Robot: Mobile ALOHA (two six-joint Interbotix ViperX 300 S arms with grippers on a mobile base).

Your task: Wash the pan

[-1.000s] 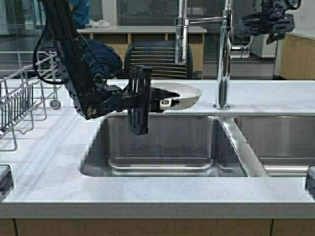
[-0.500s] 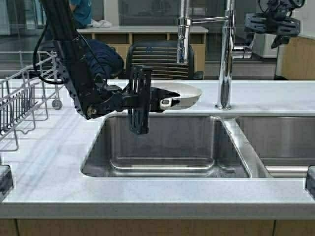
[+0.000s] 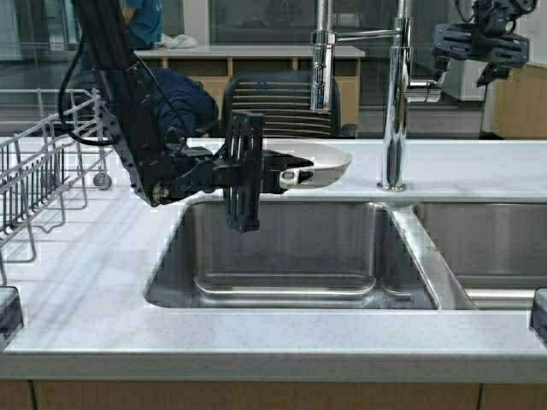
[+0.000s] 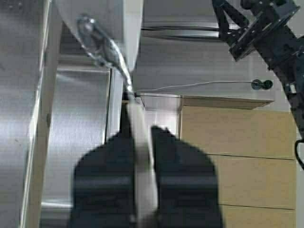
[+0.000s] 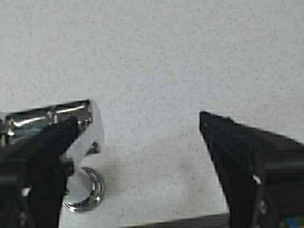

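Observation:
The off-white pan (image 3: 323, 161) hangs level over the sink's back rim, beside the tall chrome faucet (image 3: 394, 102). My left gripper (image 3: 287, 177) is shut on its short white handle from the left. In the left wrist view the handle (image 4: 142, 152) runs between my black fingers (image 4: 107, 175) up to the pan (image 4: 130, 23). My right gripper (image 3: 479, 41) is open, high at the right, next to the faucet's side lever (image 3: 420, 84). In the right wrist view my right gripper (image 5: 137, 128) spreads wide over the counter, one finger (image 5: 40, 152) overlapping the chrome lever (image 5: 66, 114).
The left sink basin (image 3: 286, 256) lies below the pan, and a second basin (image 3: 487, 248) is to the right. A wire dish rack (image 3: 34, 171) stands on the counter at the left. A chair (image 3: 282, 102) and a person (image 3: 145, 21) are behind the counter.
The whole scene has shifted slightly right in the high view: the robot has moved. My right gripper has moved a little right and down by the faucet lever. The left gripper still holds the pan.

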